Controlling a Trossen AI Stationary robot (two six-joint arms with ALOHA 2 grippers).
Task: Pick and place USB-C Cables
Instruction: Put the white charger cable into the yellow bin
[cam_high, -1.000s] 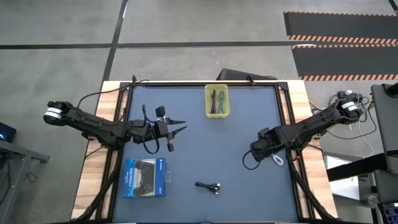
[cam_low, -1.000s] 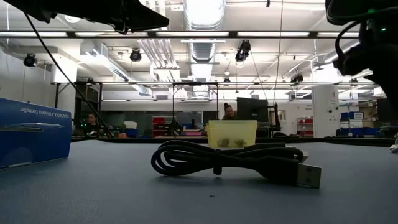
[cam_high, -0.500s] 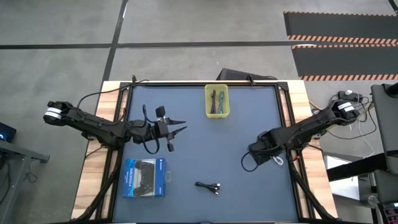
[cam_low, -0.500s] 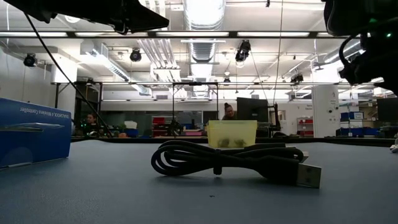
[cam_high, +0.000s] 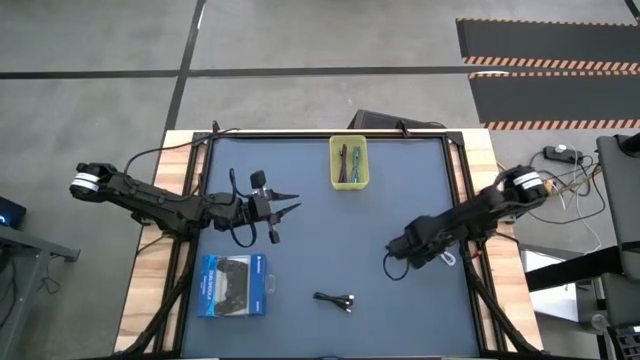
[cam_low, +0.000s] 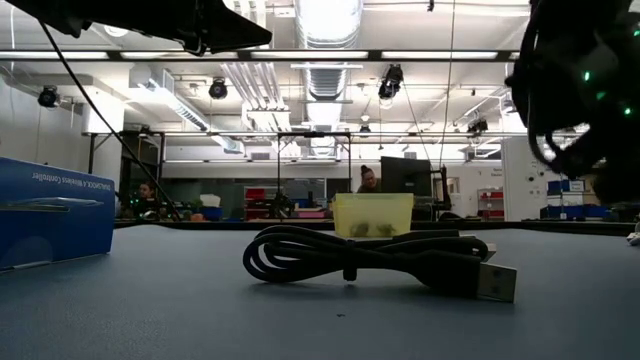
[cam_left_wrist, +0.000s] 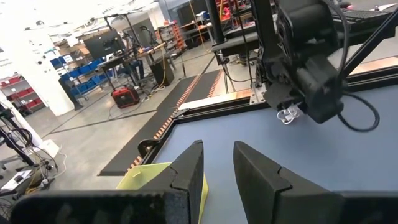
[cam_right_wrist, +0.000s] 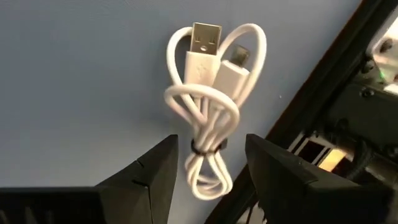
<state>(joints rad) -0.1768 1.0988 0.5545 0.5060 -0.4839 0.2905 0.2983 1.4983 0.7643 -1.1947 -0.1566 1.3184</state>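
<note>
Right gripper (cam_right_wrist: 208, 167), jaws open, poised over white cable (cam_right_wrist: 211, 112); next, likely descent and closure; left gripper (cam_left_wrist: 217, 165) open, idle mid-table.

A blue-grey table (cam_high: 330, 230) with wooden side rails carries a yellow bin (cam_high: 348, 162) near its far edge, holding the teal cable (cam_high: 356, 163) and purple cable (cam_high: 343, 163). The black cable (cam_high: 335, 299) lies near the front, right of a blue-and-black retail box (cam_high: 235, 285). The left gripper (cam_high: 287, 206) hovers open beyond that box. The right gripper (cam_high: 446, 257) sits over the white cable (cam_high: 449, 258) by the right rail.
</note>
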